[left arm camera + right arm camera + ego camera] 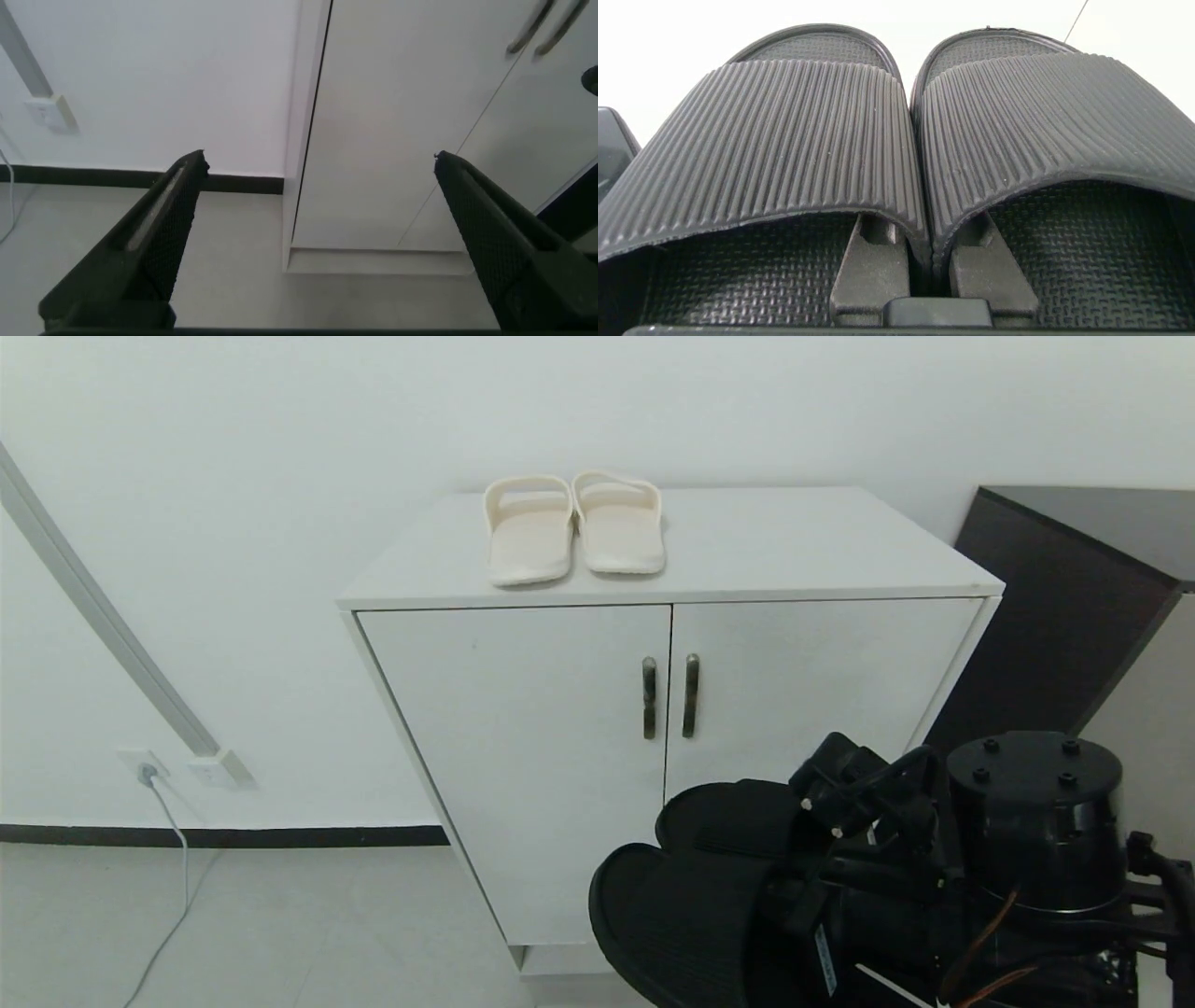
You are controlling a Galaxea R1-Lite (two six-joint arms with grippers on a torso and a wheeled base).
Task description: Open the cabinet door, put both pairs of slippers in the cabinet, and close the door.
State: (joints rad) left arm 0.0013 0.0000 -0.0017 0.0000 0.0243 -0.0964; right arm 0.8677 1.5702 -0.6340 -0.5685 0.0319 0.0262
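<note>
Pinching both black slippers (pixel 822 140), the right claw (pixel 924 233) faces the closed cabinet (pixel 523 756) ahead. The left claw (pixel 320 161) gapes wide, empty.

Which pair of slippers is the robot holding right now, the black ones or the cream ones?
The black pair, clamped in the right end effector low in front of the cabinet; the cream pair lies untouched on its top.
</note>
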